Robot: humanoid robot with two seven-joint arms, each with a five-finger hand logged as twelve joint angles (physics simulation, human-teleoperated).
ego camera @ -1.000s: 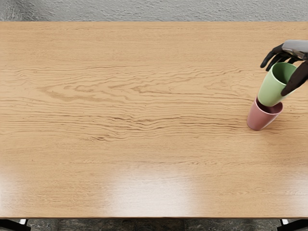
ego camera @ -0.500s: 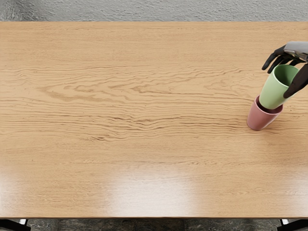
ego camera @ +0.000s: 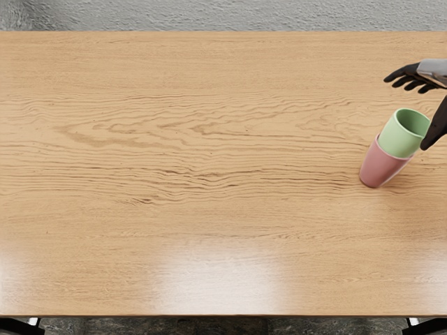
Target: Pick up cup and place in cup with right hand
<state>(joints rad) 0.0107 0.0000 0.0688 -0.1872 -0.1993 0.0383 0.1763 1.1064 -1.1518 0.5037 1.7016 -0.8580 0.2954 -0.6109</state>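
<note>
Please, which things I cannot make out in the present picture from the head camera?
- Green cup: head view, its lower part is hidden inside the pink cup.
- Right hand: head view, partly cut off by the right edge.
- Thumb contact with the green cup: head view, too close at the rim to tell.
- Left hand: outside the head view, so its state is unknown.
</note>
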